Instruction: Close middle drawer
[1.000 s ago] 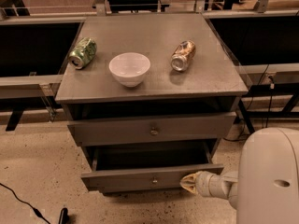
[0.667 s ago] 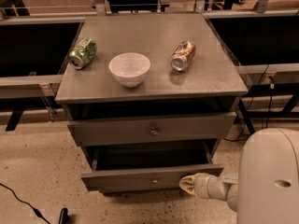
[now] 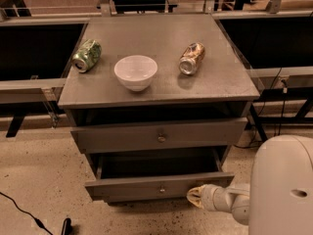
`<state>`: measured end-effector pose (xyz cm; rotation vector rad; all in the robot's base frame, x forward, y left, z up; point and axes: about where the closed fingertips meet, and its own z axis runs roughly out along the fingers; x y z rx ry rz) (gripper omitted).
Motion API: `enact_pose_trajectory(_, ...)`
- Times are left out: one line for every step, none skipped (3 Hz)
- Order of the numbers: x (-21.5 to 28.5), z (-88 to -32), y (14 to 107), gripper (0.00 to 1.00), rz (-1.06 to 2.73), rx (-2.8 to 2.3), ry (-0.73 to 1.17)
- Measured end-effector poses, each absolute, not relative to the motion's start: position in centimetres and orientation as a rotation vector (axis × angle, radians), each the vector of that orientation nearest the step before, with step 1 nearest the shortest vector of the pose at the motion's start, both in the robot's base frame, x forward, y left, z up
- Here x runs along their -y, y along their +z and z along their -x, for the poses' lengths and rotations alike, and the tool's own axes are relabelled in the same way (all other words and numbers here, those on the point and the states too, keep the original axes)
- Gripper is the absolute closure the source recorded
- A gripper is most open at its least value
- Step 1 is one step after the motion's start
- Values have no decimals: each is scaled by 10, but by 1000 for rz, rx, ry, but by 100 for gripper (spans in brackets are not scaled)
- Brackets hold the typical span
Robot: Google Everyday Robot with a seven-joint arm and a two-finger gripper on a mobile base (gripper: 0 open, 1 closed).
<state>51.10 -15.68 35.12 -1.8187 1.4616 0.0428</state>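
1. The middle drawer (image 3: 132,186) stands pulled well out. Its front sits far forward of the top drawer (image 3: 122,138), and we look straight down into its dark, deep box. As things lie, none of the closing is done.
2. The hand (image 3: 194,198) is low down at the right end of that front, right up against its lower edge. We judge it is touching or just short of touching, but the contact itself does not show.
3. The hand is shut. We see nothing held in it.
4. Now the layout from the hand. The drawer's front runs off to the hand's left, and the knob (image 3: 161,190) sits just left of the hand at about the same height. The open box lies beyond the hand, back toward the cabinet.
5. The whole push is left to do. The front has to travel straight away from the hand until it sits in under the top drawer.
6. A word of caution: the hand is at the right end, not at the middle. We judge that an off-centre shove could skew the drawer in its runners.
7. Up on the desk (image 3: 156,33), above and well beyond the hand, a bowl (image 3: 136,72) sits between a green can (image 3: 87,56) and a brown can (image 3: 190,58). All three are well apart from the hand.
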Motion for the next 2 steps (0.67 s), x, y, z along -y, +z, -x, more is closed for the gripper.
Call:
enact_pose_trajectory(163, -513, 342, 100, 1823, -1497, 27)
enact_pose_trajectory(166, -522, 333, 100, 1840, -1519, 19)
